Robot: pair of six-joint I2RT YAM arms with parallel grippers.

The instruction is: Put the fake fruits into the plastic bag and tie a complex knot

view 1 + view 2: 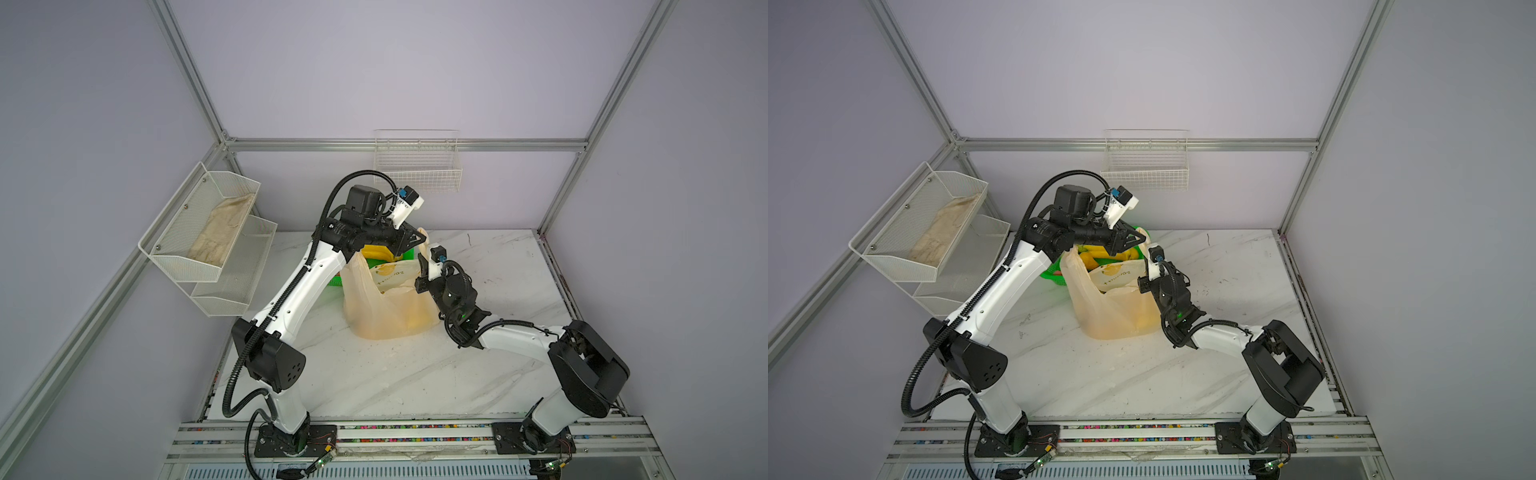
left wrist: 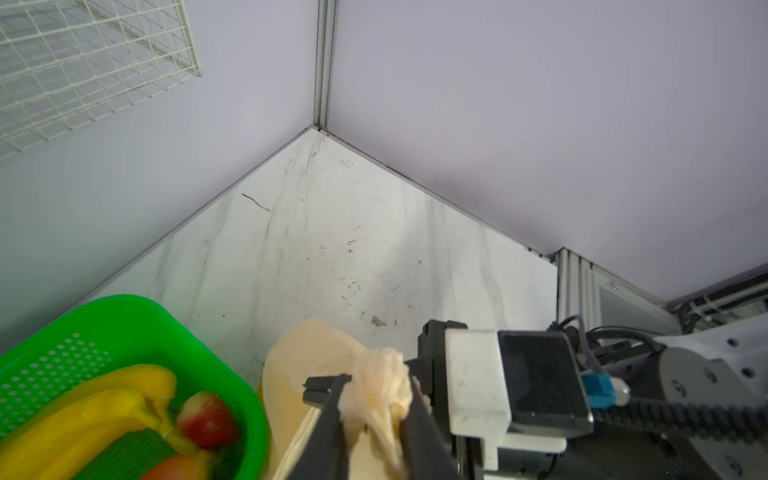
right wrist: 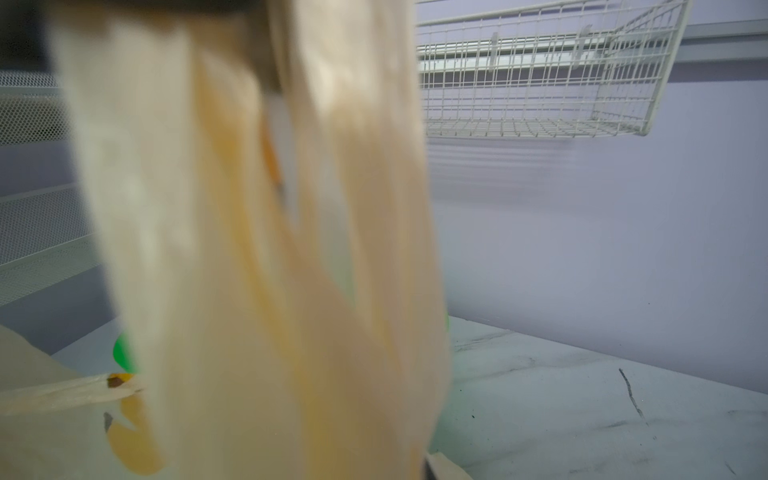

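A green perforated basket [image 2: 137, 307] sits toward the counter's [image 1: 415, 374] far edge, holding glossy yellow bananas [image 2: 104, 411] and 2 red apples [image 2: 208, 419]. By my reading, the fruits are not all loaded yet.

Just in front of the basket and overlapping it in both top views stands the bag [image 1: 386, 307]. It is thin, translucent cream film, slumped and creased, with its mouth facing up. A yellow shape shows through the film low on its right side.

The left gripper [image 2: 372, 386] hangs above the bag's far rim. Its jaws are pressed together on a crumpled wad of the handle strip [image 3: 249, 208].

The right gripper [image 1: 420, 276] sits lower, at the bag's right rim and nearer the front edge. Its fingers are hidden in the right wrist view. They are closed, and the strip rising straight from them suggests they pinch the film too.

The coming move turns on this strip. Its long axis runs from the right gripper up and toward the far edge to the left gripper, with the bag's mouth to the left of that line. The basket lies left of the left gripper, so the left arm is the nearer 1 for more fruit. It would have to let go of the strip first.

The film is limp and slippery, and it will sag once freed.
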